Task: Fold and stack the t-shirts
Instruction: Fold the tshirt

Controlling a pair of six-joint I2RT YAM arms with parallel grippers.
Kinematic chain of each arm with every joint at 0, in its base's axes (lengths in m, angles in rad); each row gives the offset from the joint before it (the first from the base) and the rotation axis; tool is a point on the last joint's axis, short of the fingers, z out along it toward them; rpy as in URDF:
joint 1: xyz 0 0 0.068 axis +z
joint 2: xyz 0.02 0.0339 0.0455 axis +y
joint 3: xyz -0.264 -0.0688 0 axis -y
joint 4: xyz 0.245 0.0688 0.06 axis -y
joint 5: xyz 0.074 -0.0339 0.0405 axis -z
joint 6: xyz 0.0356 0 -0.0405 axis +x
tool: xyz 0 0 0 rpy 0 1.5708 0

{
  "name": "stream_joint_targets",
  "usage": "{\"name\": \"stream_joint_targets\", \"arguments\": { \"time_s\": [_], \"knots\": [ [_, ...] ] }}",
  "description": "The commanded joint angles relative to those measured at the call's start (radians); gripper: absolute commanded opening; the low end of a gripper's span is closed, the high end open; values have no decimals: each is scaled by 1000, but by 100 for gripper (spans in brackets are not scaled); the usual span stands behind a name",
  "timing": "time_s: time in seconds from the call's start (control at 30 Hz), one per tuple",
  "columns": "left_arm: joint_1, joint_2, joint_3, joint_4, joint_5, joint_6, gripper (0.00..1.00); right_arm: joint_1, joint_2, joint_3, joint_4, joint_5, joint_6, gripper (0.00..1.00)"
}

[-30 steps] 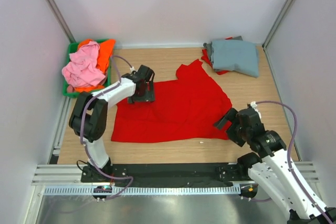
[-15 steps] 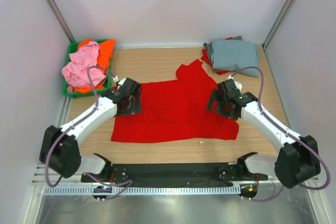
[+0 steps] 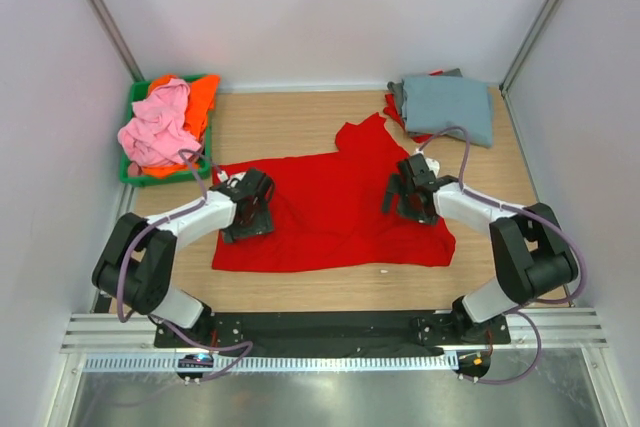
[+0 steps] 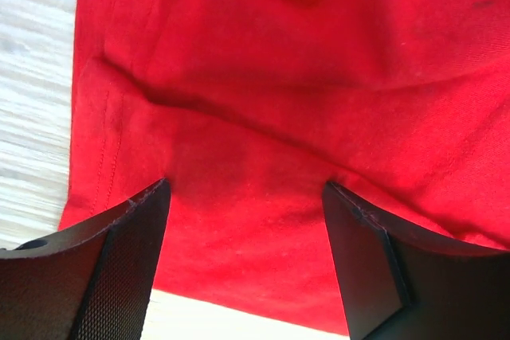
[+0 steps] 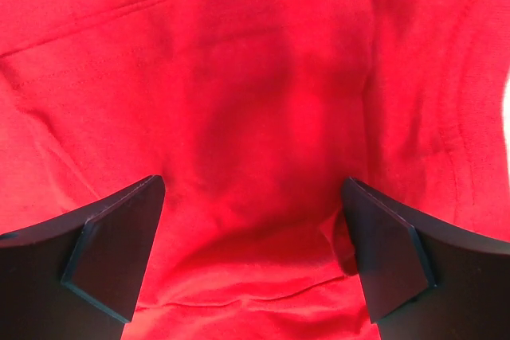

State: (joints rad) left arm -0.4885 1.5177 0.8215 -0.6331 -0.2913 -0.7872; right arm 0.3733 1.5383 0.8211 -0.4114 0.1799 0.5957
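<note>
Left gripper (image 4: 247, 193), right gripper (image 5: 251, 185) over red t-shirt (image 3: 330, 219)

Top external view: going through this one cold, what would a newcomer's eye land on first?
The bright red t-shirt spread out mid-table, with the left gripper over its left part and the right gripper over its right part, both with fingers open. Next, the pink t-shirt and orange t-shirt heaped in the green bin at the far left, and the folded grey-blue t-shirt at the far right.
</note>
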Motion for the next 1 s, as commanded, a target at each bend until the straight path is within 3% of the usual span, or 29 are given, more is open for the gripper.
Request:
{"name": "stream_joint_targets", "arguments": {
  "time_s": [0.0,0.2,0.37,0.5,0.73,0.97],
  "knots": [
    [4,-36,-117,3,46,-85,79,-2,-36,-98,36,13,96,100],
    [4,-243,-213,-103,77,-168,80,15,-228,-253,0,30,177,100],
    [-15,-375,-153,-194,78,-211,81,15,-271,-189,-75,75,125,100],
    [-18,-383,-45,-276,-24,-166,81,13,-286,-70,-164,142,78,100],
    [-18,-346,-45,-199,-60,-109,74,15,-379,79,-319,214,18,100],
    [-18,-286,-85,-174,-100,-122,69,19,-481,26,-356,153,30,100]
  ]
}}
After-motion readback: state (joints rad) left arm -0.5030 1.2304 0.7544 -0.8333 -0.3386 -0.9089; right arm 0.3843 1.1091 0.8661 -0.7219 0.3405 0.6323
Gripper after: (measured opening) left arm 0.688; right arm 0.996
